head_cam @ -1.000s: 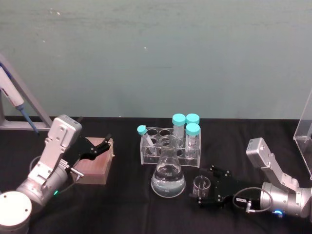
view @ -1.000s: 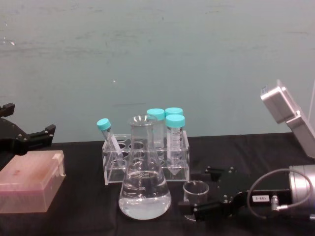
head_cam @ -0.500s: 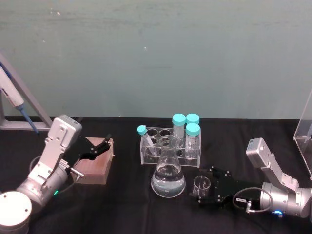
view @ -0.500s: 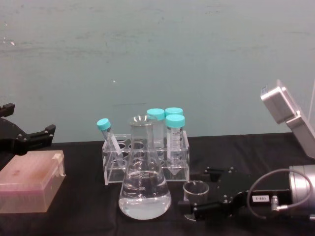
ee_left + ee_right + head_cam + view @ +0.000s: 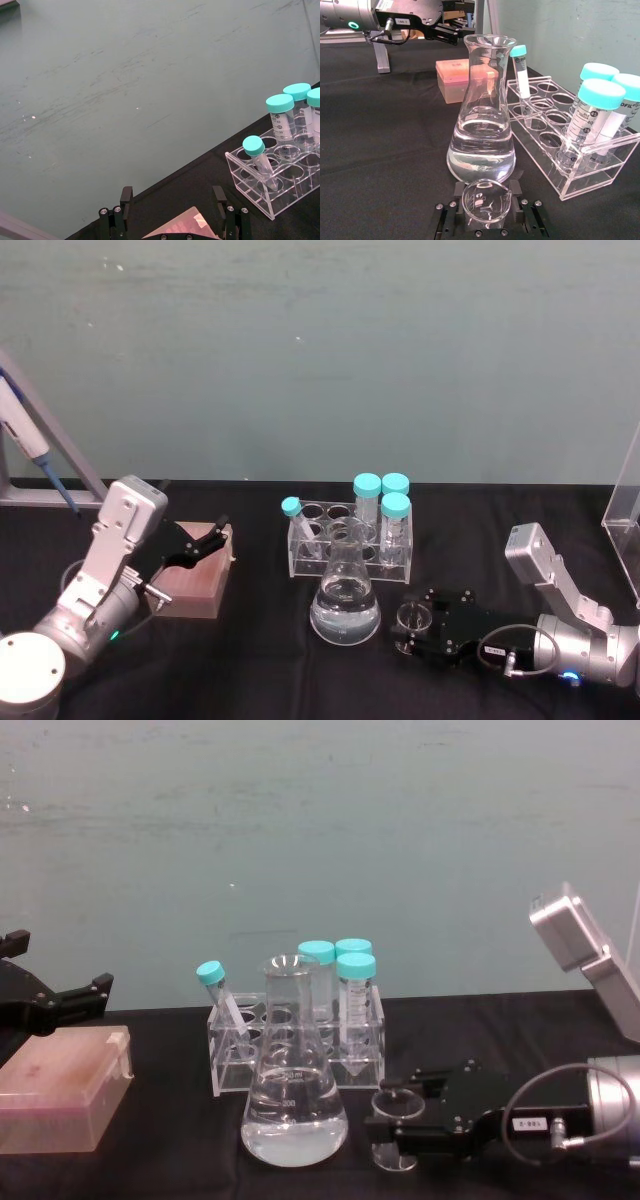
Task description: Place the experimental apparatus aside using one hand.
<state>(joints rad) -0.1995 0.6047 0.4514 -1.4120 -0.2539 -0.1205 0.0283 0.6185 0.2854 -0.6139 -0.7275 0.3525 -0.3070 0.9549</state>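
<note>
Your black right tool runs back to a silver wrist with a white label and a blue glow. The small clear glass beaker is colourless. On the clear glass conical flask you see white graduation marks and colourless liquid. The clear acrylic tube rack is transparent, and its plastic tubes wear teal caps and dark scale print. There's a pale pink rectangular box, a black left tool, a black table and a dull green wall streaked lighter.

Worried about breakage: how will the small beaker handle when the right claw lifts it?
The small beaker looks like thin clear glass, so probably fragile and slippery in the right claw. It appears empty, so likely light. The flask stands close; a swing might knock it.
</note>
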